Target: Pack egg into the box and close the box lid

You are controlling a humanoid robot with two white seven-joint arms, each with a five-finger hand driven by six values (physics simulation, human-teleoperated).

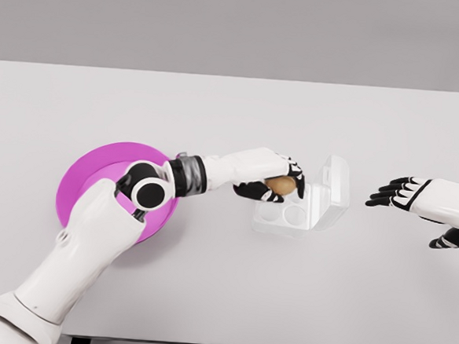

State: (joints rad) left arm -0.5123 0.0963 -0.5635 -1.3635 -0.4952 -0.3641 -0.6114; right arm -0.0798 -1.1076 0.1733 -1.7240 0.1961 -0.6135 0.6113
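Observation:
A brown egg (281,185) sits in the fingers of my left hand (276,185), which is shut on it just above the back left of the clear plastic egg box (289,215). The box's lid (335,187) stands open, tilted up on the right side. Two round cups at the front of the box show nothing inside. My right hand (397,193) hovers open to the right of the box, apart from it, fingers pointing left.
A magenta plate (95,178) lies at the left, partly hidden by my left elbow and forearm. The white table (233,125) spreads across the whole view, its front edge near the bottom.

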